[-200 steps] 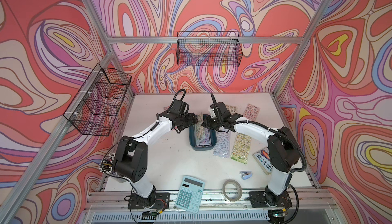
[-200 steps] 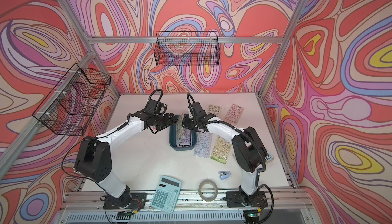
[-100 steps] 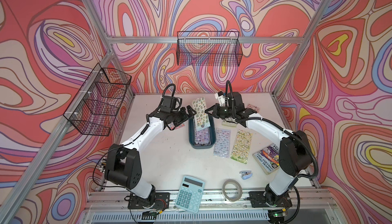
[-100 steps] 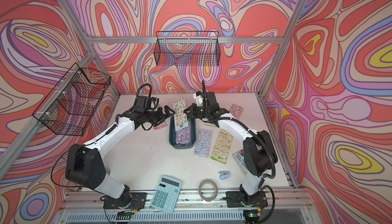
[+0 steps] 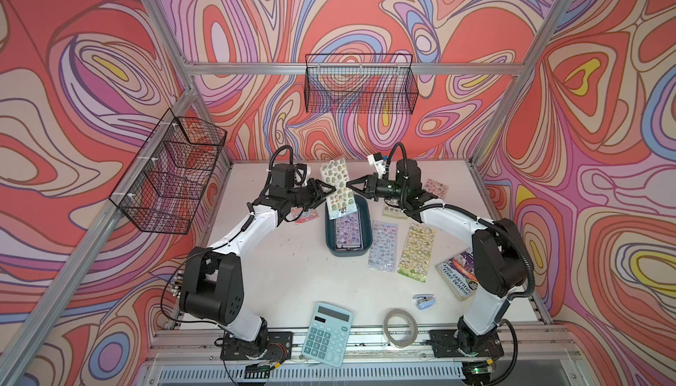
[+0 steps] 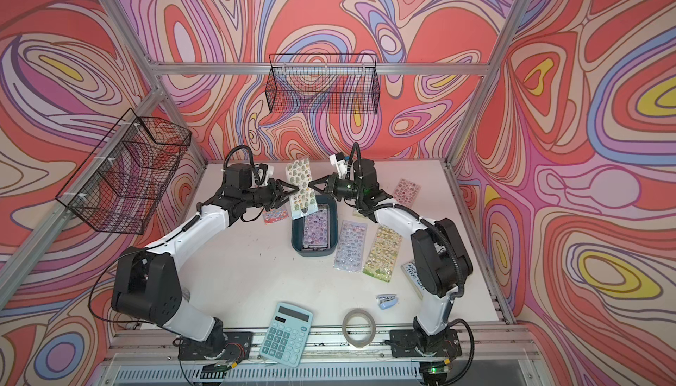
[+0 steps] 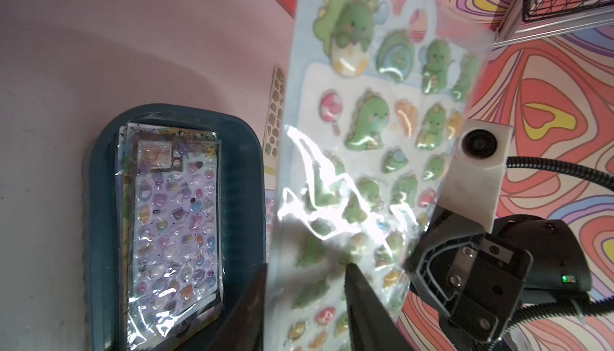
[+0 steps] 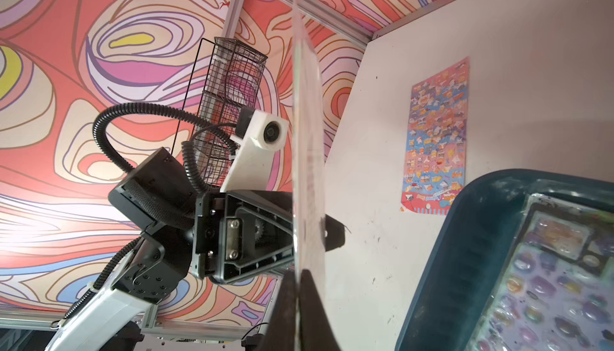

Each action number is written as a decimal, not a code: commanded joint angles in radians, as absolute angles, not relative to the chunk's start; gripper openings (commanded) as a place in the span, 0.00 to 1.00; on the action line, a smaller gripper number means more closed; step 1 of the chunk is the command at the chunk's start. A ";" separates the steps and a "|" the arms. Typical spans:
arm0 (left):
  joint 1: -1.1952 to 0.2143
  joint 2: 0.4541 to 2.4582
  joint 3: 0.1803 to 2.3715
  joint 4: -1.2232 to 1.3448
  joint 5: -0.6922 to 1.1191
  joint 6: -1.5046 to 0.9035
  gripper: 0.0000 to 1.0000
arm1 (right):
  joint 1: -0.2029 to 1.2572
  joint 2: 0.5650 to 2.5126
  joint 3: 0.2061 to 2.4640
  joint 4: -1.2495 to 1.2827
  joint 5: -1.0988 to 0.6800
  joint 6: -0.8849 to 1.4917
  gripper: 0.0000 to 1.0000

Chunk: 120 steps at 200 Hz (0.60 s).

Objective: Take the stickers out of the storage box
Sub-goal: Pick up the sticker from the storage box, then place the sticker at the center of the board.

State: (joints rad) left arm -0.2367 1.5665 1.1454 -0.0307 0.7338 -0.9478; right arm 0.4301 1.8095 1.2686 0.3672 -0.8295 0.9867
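A green dinosaur sticker sheet [image 5: 338, 186] [image 6: 301, 186] stands upright above the far end of the storage box [image 5: 347, 253] [image 6: 312, 252]. My right gripper [image 5: 347, 184] [image 8: 300, 271] is shut on one edge of it, and the right wrist view shows the sheet [image 8: 307, 133] edge-on. My left gripper [image 5: 329, 193] [image 7: 305, 268] faces the sheet [image 7: 382, 133] from the other side, jaws apart, with the sheet's lower part across the gap. More stickers, a purple sheet [image 5: 348, 228] [image 7: 176, 216] on top, lie in the teal box [image 7: 99, 199].
Loose sheets lie on the table: purple [image 5: 382, 245], yellow-green [image 5: 417, 252], pink [image 5: 435, 187] and a red-blue one [image 5: 305, 216] left of the box. A book [image 5: 459, 274], stapler [image 5: 424, 300], tape roll [image 5: 400, 327] and calculator [image 5: 327, 333] sit near the front. Wire baskets [image 5: 172, 172] [image 5: 360, 84] hang on the walls.
My right gripper lifted the green sheet out of the box and holds it upright. My left gripper came in to the sheet and its jaws narrowed after opening wide.
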 commanded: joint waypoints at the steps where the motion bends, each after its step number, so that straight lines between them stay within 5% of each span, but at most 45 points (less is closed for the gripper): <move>1: -0.236 1.547 1.138 0.040 0.778 -0.983 0.25 | 0.440 1.824 1.253 0.399 -0.859 1.014 0.00; 29: -0.223 1.542 1.131 0.051 0.781 -0.998 0.20 | 0.438 1.824 1.259 0.340 -0.837 0.976 0.00; 50: -0.218 1.539 1.130 0.051 0.781 -1.000 0.17 | 0.439 1.828 1.258 0.328 -0.830 0.971 0.25; 65: -0.213 1.535 1.129 0.046 0.779 -1.000 0.09 | 0.438 1.829 1.257 0.317 -0.827 0.966 0.34; 120: -0.157 1.493 1.121 -0.024 0.749 -0.972 0.06 | 0.426 1.826 1.265 0.207 -0.777 0.905 0.38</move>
State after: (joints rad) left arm -0.1970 1.5429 1.1416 0.0166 0.7662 -0.9882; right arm 0.4332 1.8133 1.2655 0.2825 -0.8181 0.9489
